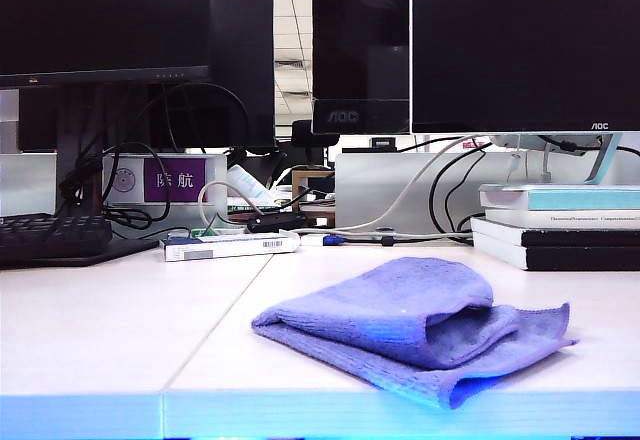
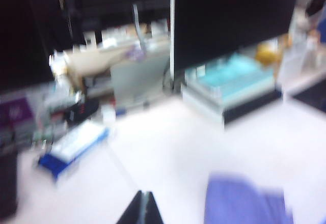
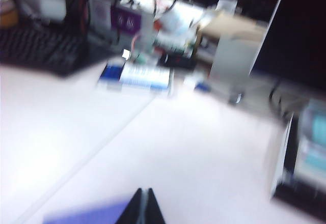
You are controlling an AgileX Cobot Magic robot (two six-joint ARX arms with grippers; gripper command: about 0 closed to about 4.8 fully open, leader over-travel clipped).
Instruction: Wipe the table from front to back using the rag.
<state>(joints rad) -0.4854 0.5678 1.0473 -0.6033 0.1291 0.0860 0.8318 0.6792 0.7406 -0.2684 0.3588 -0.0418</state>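
On the table (image 1: 90,330), toward its near right, the rag (image 1: 420,325) is found: lavender-purple, loosely folded and rumpled, lying close to the light blue front edge and to the right of the thin seam line.

Left tool (image 2: 142,208): seen only in its own wrist view, where the dark fingertips are pressed together to a point above the pale table; clenched, nothing held. The rag is seen just beside it, apart from the tips. The view is blurred.

Right tool (image 3: 143,207): seen only in its own wrist view, fingertips likewise met in a point; clenched, nothing grasped. A purple edge of the rag is shown just beside the tips; contact cannot be told through the blur.

Neither tool is shown in the exterior view.

At the far edge are listed: a black keyboard (image 1: 50,235) at the left, a white and blue box (image 1: 230,245) near the middle, a stack of books (image 1: 560,225) at the right, and dark monitors (image 1: 525,45) behind, with cables.
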